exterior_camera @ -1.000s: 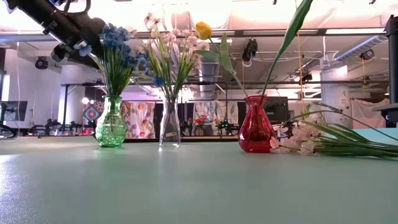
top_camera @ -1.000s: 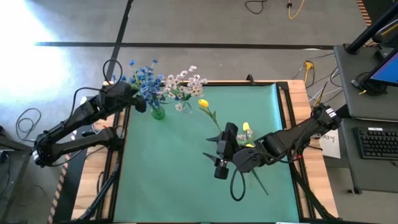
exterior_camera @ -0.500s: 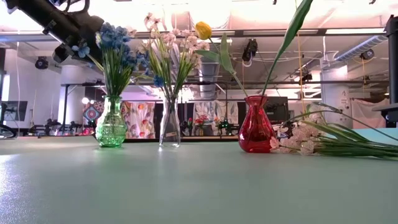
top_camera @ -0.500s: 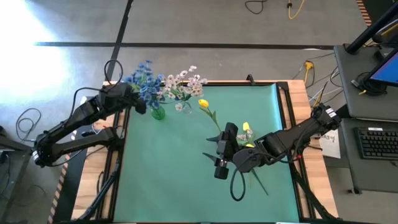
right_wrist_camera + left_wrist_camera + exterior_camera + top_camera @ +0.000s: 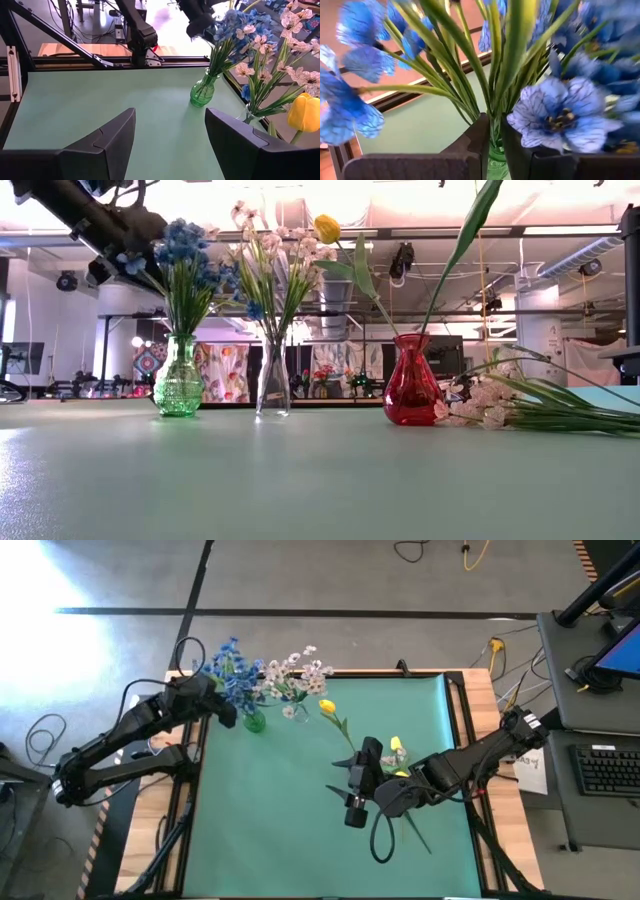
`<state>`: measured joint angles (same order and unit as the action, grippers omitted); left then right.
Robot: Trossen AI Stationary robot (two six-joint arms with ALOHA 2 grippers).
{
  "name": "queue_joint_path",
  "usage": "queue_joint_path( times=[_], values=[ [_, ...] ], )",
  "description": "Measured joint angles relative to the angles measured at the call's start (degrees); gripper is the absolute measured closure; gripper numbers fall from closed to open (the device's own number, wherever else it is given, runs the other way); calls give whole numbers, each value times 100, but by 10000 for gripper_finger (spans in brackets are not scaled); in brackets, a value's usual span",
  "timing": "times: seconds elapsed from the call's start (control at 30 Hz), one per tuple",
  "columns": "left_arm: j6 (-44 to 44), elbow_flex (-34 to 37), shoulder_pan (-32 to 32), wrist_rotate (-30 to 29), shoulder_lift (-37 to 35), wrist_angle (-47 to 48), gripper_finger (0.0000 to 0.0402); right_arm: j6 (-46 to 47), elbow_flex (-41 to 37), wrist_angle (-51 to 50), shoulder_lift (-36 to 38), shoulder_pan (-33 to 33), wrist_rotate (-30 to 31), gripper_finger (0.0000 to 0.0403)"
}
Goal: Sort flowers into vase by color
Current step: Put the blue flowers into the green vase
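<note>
Blue flowers [image 5: 230,665] stand in a green vase [image 5: 180,385] at the table's far left. My left gripper [image 5: 493,131] is shut on their stems just above the vase mouth. Pink-white flowers [image 5: 275,255] stand in a clear vase [image 5: 272,385] beside it. A yellow flower [image 5: 327,228] leans out of a red vase [image 5: 411,385]. More pale flowers [image 5: 500,405] lie on the table by the red vase. My right gripper [image 5: 170,132] hovers open over the table's middle [image 5: 335,778], with nothing between its fingers. My left gripper pinches the blue flowers' green stems [image 5: 492,107] between its two fingers, just above the green vase's mouth [image 5: 495,162]. The fingers come from the table's left side, slanting down, and lie across the stems. The stems stand upright in the vase, which rests on the table.
The right arm [image 5: 450,770] stretches in from the right edge over the red vase's area. A long green leaf [image 5: 470,225] rises from the red vase. The near half of the green mat [image 5: 280,840] has free room.
My left gripper has shut on the blue flowers' stems. The blue blossoms have swung a little toward the table's far left corner, while the green vase has stayed in place.
</note>
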<state>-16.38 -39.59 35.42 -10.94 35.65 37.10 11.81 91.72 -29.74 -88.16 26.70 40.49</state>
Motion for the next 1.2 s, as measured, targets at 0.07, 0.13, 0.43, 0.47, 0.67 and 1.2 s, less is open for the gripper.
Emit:
queue_joint_path(
  times=[0.07, 0.13, 0.43, 0.47, 0.67, 1.2],
  values=[
    [2, 0, 0, 2, 89, 0, 367, 4, 0, 0, 0, 0, 0, 170],
    [2, 0, 0, 2, 179, -1, 367, 4, 0, -1, 0, 0, 0, 170],
    [-83, -84, 2, 2, 113, 46, 339, 3, 0, -1, 0, 0, 1, 170],
    [-89, -113, 2, 2, 66, 37, 333, 3, 0, -1, 0, 0, 1, 170],
    [-109, -202, 2, 1, -177, 95, 296, 3, 0, -2, 0, 0, 1, 170],
    [-392, -380, 2, 160, -879, 806, 146, 15, 0, 0, 0, 0, 1, 170]
  ],
)
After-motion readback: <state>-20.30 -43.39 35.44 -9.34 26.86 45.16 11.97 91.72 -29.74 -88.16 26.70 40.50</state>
